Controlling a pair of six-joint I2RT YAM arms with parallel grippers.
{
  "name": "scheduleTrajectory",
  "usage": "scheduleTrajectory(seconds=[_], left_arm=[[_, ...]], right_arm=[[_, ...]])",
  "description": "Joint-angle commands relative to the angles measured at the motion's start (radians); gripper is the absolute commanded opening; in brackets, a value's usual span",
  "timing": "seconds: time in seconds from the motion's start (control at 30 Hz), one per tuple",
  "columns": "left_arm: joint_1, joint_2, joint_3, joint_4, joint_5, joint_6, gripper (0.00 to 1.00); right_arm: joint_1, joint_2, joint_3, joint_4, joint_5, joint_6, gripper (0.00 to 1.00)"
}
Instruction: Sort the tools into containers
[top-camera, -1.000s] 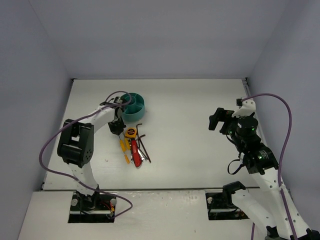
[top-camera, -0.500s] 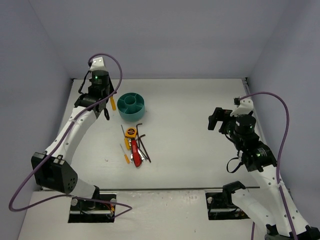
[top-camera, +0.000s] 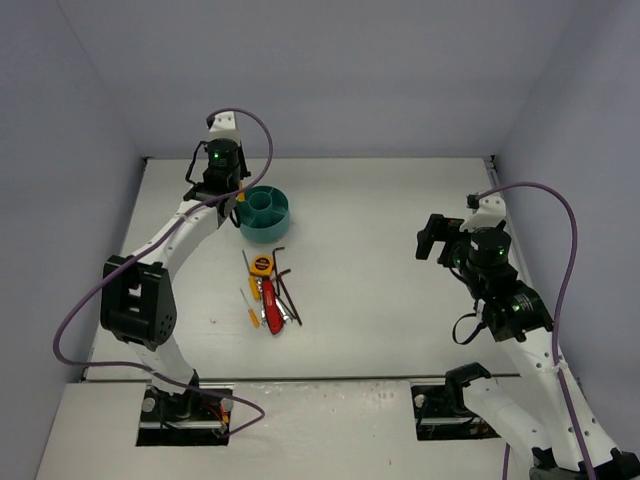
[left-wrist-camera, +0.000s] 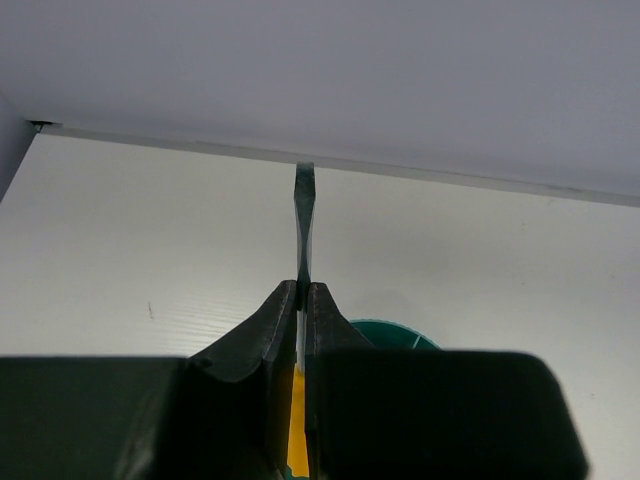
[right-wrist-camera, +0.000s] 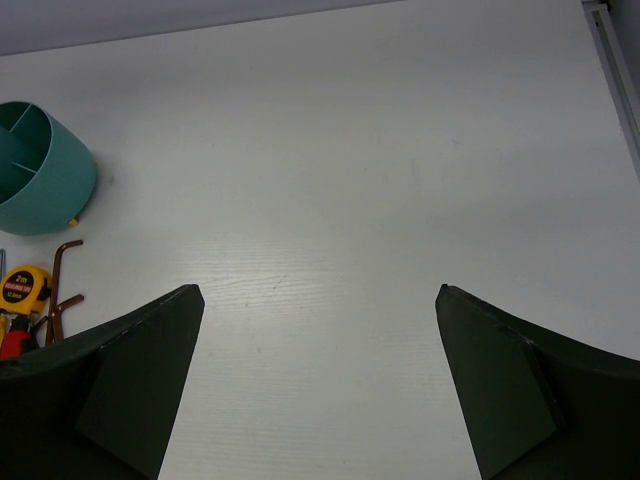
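My left gripper (left-wrist-camera: 302, 285) is shut on an orange-yellow-handled screwdriver; its metal shaft (left-wrist-camera: 304, 215) sticks out past the fingertips and the handle (left-wrist-camera: 297, 420) shows between the fingers. In the top view the left gripper (top-camera: 232, 195) hangs at the left rim of the teal container (top-camera: 268, 228), whose rim (left-wrist-camera: 390, 333) shows just under the fingers. The other tools lie in a pile: a yellow tape measure (top-camera: 262, 265), a red-handled tool (top-camera: 270, 300), another screwdriver (top-camera: 250, 308) and dark hex keys (top-camera: 287, 288). My right gripper (right-wrist-camera: 318, 290) is open over bare table, far right of the pile.
The right wrist view shows the container (right-wrist-camera: 45, 190) at its far left, with the tape measure (right-wrist-camera: 20, 285) and a hex key (right-wrist-camera: 62, 262) below it. The table's back edge (left-wrist-camera: 450, 175) meets the wall just beyond the container.
The left arm lifted from the tool pile with the screwdriver, swung up and back, then moved right to the container's left rim. The right arm has barely moved.
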Motion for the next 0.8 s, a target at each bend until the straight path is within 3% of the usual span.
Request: scheduleTrajectory(seconds=[0.0,0.37,0.77], left_arm=[[0.008,-0.006,-0.012,0.176,-0.01,0.002,0.0],[0.008,0.015,-0.132,0.247,-0.042,-0.071,0.0],[0.006,0.038,-0.196,0.243,-0.041,-0.158,0.13]], right_arm=[[0.005,0.024,0.045,0.049,0.036,-0.022,1.0],[0.005,0.033,0.038,0.049,0.049,-0.035,1.0],[0.005,0.028,0.024,0.049,0.041,-0.035,1.0]])
